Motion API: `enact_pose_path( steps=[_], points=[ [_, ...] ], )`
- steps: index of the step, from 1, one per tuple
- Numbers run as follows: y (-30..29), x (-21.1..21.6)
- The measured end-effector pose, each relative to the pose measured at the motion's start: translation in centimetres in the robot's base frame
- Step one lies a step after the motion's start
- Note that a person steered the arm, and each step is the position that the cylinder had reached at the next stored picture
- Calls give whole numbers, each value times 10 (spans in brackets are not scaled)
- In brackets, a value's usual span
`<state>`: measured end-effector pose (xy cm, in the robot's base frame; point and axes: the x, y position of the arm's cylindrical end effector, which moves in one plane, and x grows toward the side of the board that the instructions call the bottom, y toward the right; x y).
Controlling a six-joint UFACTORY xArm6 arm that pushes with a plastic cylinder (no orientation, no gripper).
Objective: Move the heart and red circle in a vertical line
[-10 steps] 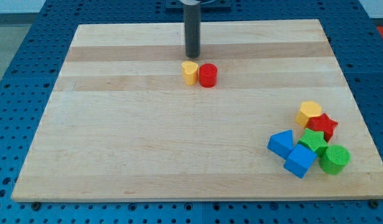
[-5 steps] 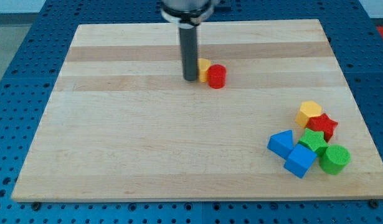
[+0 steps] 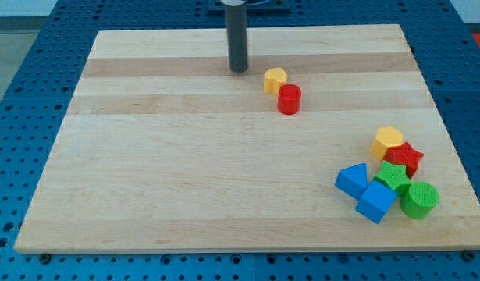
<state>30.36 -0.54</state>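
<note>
The yellow heart (image 3: 275,80) lies on the wooden board (image 3: 185,179) a little right of centre near the view's top. The red circle (image 3: 289,100) touches it just below and slightly to the right. My tip (image 3: 238,69) is up and to the left of the heart, a short gap away and touching no block.
A cluster sits at the board's lower right: a yellow hexagon (image 3: 387,142), a red star (image 3: 404,158), a green star (image 3: 393,177), a green circle (image 3: 418,199), a blue triangle (image 3: 353,180) and a blue cube (image 3: 376,202).
The heart and red circle have been pushed right; the circle now sits below the heart rather than beside it. My tip came in to the heart's left, then pulled back.
</note>
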Motion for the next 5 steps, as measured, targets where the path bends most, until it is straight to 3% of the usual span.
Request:
enact_pose_path(
  steps=[2, 5],
  points=[
    [71, 31],
    [89, 121]
  ],
)
